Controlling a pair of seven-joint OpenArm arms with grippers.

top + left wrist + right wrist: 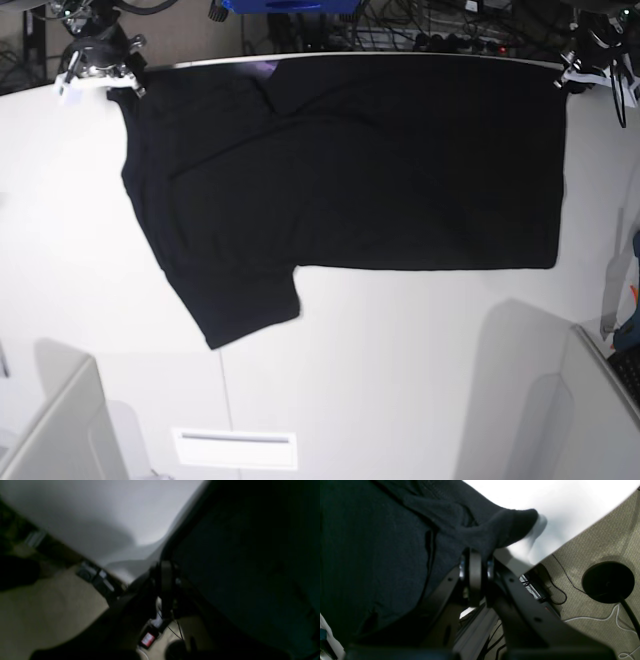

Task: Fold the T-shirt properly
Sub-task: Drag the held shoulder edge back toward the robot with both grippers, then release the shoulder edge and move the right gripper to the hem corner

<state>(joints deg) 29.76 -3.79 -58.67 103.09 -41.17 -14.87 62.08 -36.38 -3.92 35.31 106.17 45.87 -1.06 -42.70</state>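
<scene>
Base view: the T-shirt (350,170) lies flat on the white table (400,370), folded lengthwise into a wide black band along the far edge. One sleeve (240,300) projects toward the near side at the left of the view. The lower edge of the band runs straight and parallel to the near edge of the table. A small pale patch shows at the far edge.

The right gripper (98,72) is clamped on the far-left corner of the cloth; the right wrist view shows its jaws closed on a bunched black corner lifted off the surface. The left gripper (577,72) is closed at the far-right corner; the left wrist view is dark and blurred, with black cloth beside the closed jaws.

Bare table surface extends from the garment's lower edge to the near side. Grey panels (60,430) stand at both near corners.
</scene>
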